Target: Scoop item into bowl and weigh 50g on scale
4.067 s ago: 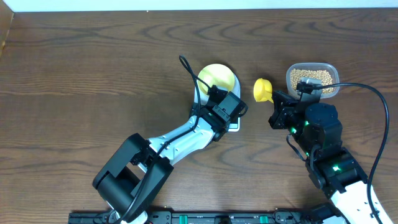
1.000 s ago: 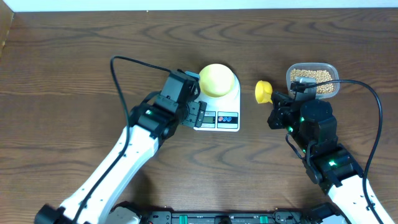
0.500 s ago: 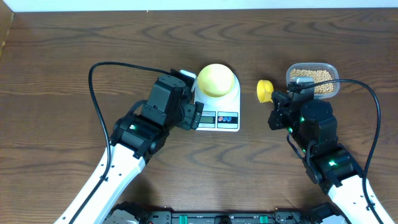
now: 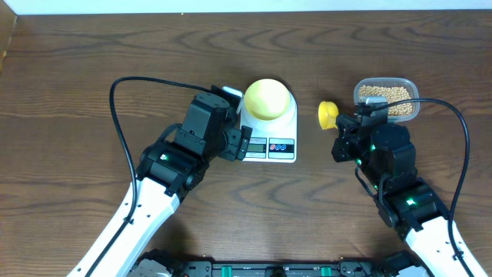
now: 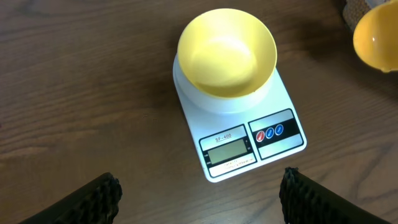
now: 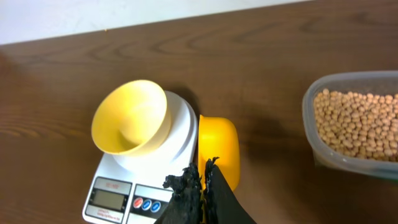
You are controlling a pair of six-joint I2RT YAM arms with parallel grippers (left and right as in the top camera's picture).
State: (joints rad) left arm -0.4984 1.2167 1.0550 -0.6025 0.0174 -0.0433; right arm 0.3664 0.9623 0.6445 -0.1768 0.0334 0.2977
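Bowl (image 5: 226, 51) is sitting on the scale (image 5: 273, 146), empty, with no beans in it. The beans (image 6: 357, 127) are all lying in the clear tub (image 6: 309, 109), well off to the right of the scale on the bench (image 4: 92, 77).

Left tool (image 5: 199, 186) is hanging just in front of the scale's display edge, fingers spread wide, gripping nothing.

Right tool (image 6: 199, 180) is showing its fingers pressed together at the near end of the scoop (image 6: 219, 149). It looks to be pinching the handle, though the handle itself is hidden. The scoop is riding off the bench between scale and tub, with nothing visible in it.

Step, as I'm judging it: setup is done and the first scoop is not yet taken. The next move is calling for the right arm to swing the scoop over to the tub, dip into the beans, then carry a load back and tip it into the bowl. The left arm is sitting close to the scale, so it may need to give room.

View differences:
- The left wrist is giving the full inside of the bowl, the display and three buttons; the digits are too small to read.
- The right wrist is showing the bean pile and the closed fingers, which the left wrist is missing.
- The overhead is showing both arms and the spacing, but the right arm is covering part of the tub.
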